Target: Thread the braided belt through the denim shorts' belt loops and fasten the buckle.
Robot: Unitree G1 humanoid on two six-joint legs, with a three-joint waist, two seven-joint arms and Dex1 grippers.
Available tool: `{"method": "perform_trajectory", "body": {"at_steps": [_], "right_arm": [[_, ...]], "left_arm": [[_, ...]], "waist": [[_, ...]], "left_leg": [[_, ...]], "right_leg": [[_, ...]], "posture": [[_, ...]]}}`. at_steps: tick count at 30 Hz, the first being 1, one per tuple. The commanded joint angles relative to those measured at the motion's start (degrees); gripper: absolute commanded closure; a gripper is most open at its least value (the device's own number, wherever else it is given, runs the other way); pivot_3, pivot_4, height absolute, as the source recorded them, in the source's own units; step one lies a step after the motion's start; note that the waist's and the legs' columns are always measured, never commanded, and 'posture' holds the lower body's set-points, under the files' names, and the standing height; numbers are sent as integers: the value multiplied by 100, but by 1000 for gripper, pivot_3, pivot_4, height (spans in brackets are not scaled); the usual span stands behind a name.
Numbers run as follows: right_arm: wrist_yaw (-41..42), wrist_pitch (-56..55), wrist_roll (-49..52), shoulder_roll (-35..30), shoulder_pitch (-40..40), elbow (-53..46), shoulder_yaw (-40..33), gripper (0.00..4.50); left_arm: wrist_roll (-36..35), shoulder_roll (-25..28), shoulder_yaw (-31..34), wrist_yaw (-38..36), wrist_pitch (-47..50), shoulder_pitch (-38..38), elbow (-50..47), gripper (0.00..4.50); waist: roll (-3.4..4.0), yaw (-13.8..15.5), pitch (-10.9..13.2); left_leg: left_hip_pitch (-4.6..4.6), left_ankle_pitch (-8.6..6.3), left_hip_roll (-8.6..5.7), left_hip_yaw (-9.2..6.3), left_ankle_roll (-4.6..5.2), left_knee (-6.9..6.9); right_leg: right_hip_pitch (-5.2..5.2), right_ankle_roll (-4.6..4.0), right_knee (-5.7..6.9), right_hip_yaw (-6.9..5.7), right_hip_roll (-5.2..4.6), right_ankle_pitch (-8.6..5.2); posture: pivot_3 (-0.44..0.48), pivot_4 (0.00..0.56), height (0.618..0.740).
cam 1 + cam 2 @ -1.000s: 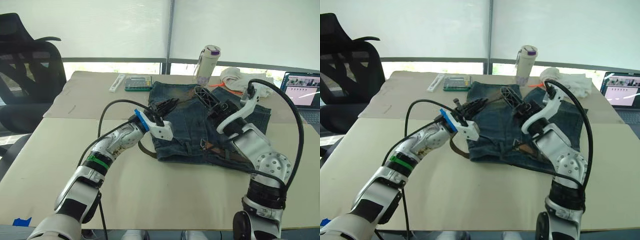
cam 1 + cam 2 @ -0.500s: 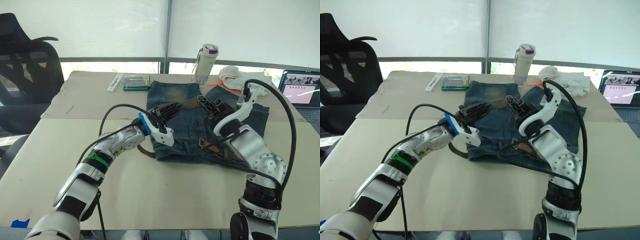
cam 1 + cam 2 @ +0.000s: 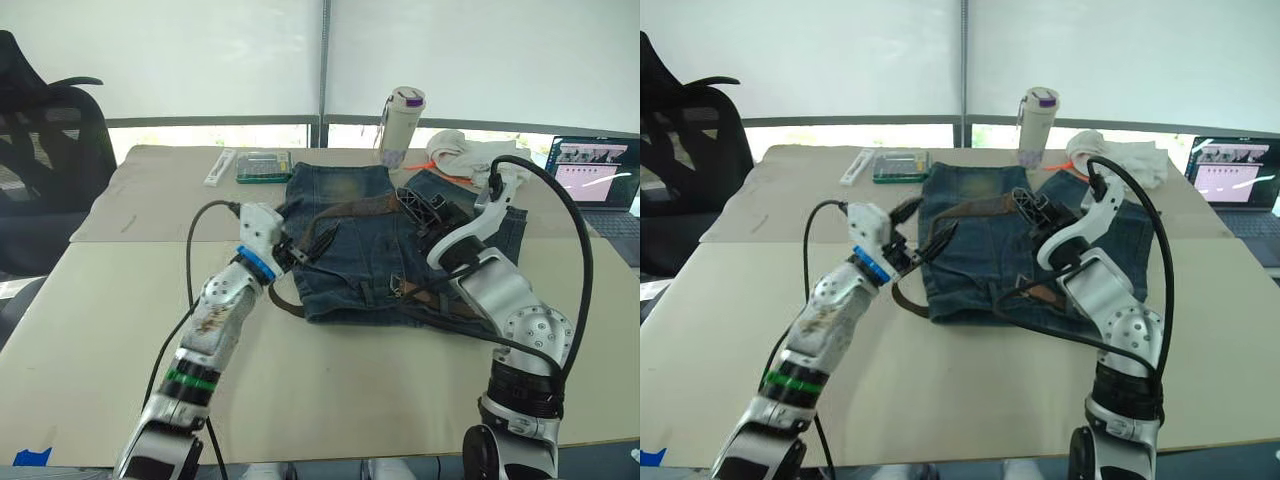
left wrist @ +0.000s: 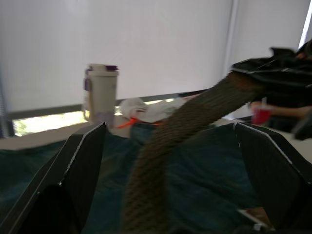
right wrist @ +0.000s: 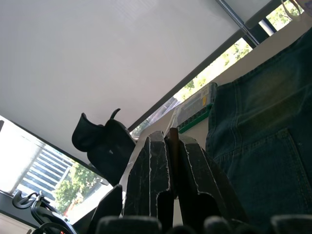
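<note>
Right gripper [image 5: 173,141] pinching braided belt [image 3: 345,209], left gripper [image 3: 305,243] spread; denim shorts [image 3: 350,270] flat

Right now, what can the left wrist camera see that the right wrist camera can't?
Left wrist view: the braided belt running up between the spread left fingers, a white bottle and a white cloth bundle. Right wrist view: the right fingers pressed together on a thin strip that is probably the belt, a clear case and a black chair. Both: the denim shorts.
</note>
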Motion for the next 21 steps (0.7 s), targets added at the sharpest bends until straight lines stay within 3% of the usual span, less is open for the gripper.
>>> {"method": "perform_trajectory", "body": {"at_steps": [1,5,9,15,21], "right_arm": [[145,-244,-72,56,-13,-177,70,4500],[209,-302,-168,66,13,-188,134,4500],[310,-362,-211,74,28,-221,157,4500],[508,-385,-189,69,148,-390,251,4500],[447,-298,-68,13,337,-533,281,4500]], "left_arm": [[-1194,-129,325,-77,1009,28,-759,48],[-2031,-259,585,133,1825,75,-986,48],[-2942,-629,848,985,2573,71,-860,48],[-2980,-1240,933,1793,3078,-191,-41,48],[-2947,-1625,1302,1997,2941,-444,291,48]], "waist": [[0,11,0],[0,11,0],[0,11,0],[0,23,0],[0,19,0]], "left_leg": [[0,-1,-2,-1,2,2],[2,-2,-7,-5,4,5],[4,-2,-8,-7,3,4],[10,-2,-17,-10,3,3],[10,-1,-18,-9,2,1]], "right_leg": [[2,0,-1,2,0,0],[6,0,-1,2,1,0],[6,-1,-1,5,3,0],[15,-1,-3,6,3,0],[13,-1,-4,8,4,0]], "posture": [[0,150,737],[0,150,737],[0,150,737],[0,150,737],[0,150,737]]}}
